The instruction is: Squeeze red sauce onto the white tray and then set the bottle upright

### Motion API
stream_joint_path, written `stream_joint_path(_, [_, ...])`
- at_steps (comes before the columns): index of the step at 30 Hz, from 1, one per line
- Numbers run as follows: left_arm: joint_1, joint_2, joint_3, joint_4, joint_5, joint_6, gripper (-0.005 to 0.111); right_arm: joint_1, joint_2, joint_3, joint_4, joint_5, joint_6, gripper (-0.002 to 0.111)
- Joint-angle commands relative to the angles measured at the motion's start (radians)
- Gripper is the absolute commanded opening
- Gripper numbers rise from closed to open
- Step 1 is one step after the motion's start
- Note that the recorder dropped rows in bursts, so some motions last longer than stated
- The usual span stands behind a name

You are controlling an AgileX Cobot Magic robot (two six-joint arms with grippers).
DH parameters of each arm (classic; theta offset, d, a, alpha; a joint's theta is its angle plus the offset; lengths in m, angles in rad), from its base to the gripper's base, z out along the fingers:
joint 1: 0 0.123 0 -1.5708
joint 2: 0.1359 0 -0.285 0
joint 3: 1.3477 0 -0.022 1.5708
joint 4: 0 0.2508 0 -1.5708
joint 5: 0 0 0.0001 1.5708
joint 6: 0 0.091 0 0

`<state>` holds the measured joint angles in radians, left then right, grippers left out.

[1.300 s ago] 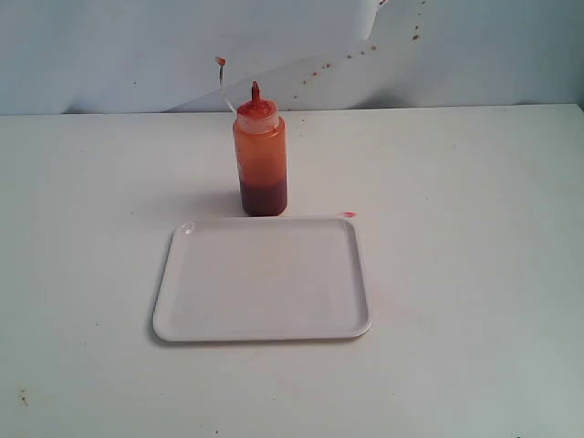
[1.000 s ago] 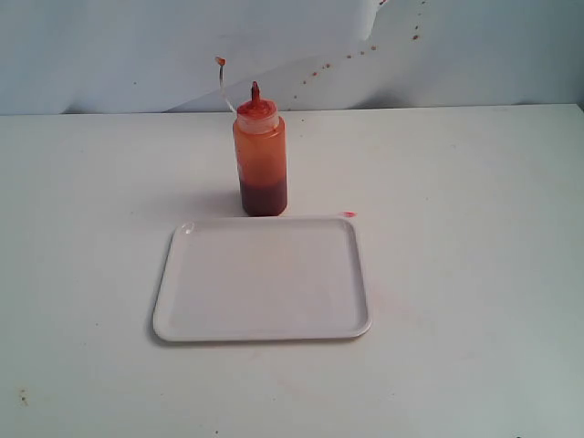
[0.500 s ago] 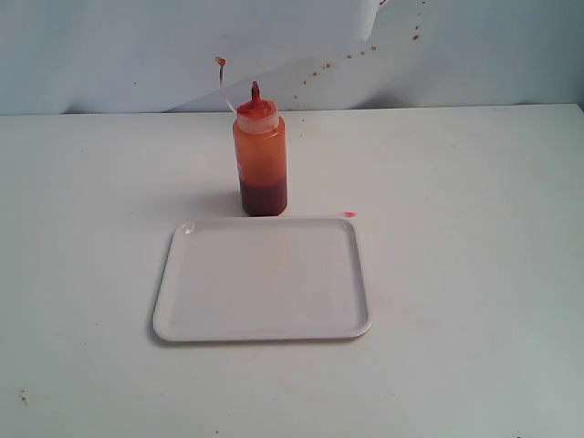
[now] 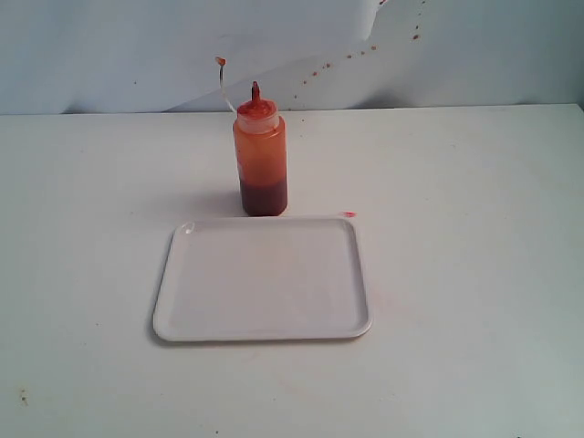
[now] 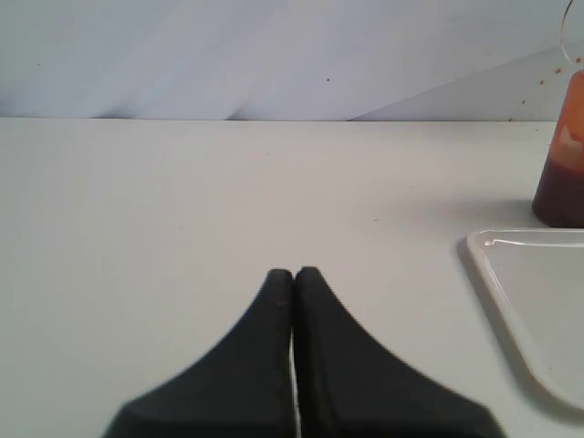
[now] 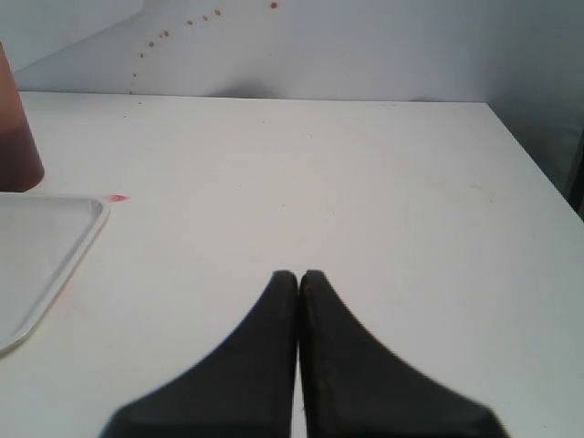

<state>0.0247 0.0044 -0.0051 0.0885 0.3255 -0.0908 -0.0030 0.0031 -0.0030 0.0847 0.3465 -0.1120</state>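
One pale table (image 4: pixel 474 274) carries the white tray (image 4: pixel 263 278) at centre; the bottle (image 4: pixel 260 160) stands upright just beyond its rim at twelve o'clock, red sauce (image 4: pixel 264 197) pooled in its base. Left gripper (image 5: pixel 293 274) and right gripper (image 6: pixel 299 276) are pinched together, empty.

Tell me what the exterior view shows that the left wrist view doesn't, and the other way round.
Only the exterior view: the whole bottle standing upright with its red nozzle, the full white tray with no sauce on it, and a small red smear beside the tray's far right corner. Only the left wrist view: the left gripper, shut, over the table. Both: the bottle's lower part with the dark red sauce, one corner of the tray, the table and the pale backdrop.
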Motion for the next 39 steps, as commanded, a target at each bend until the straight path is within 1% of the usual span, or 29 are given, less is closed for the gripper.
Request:
stream_joint_path(1, [-0.005, -0.004, 0.005, 0.000, -0.007, -0.005, 0.000, -0.007, -0.003, 0.003, 0.006, -0.002, -0.007, 0.000])
stream_joint_path(15, [-0.005, -0.004, 0.005, 0.000, -0.007, -0.005, 0.000, -0.007, -0.003, 0.003, 0.006, -0.002, -0.007, 0.000])
stream_joint_path(20, [-0.005, -0.004, 0.005, 0.057, -0.007, -0.005, 0.000, -0.007, -0.003, 0.003, 0.006, -0.002, -0.007, 0.000])
stream_joint_path(39, [-0.005, -0.004, 0.005, 0.057, -0.007, -0.005, 0.000, -0.007, -0.003, 0.003, 0.006, -0.002, -0.007, 0.000])
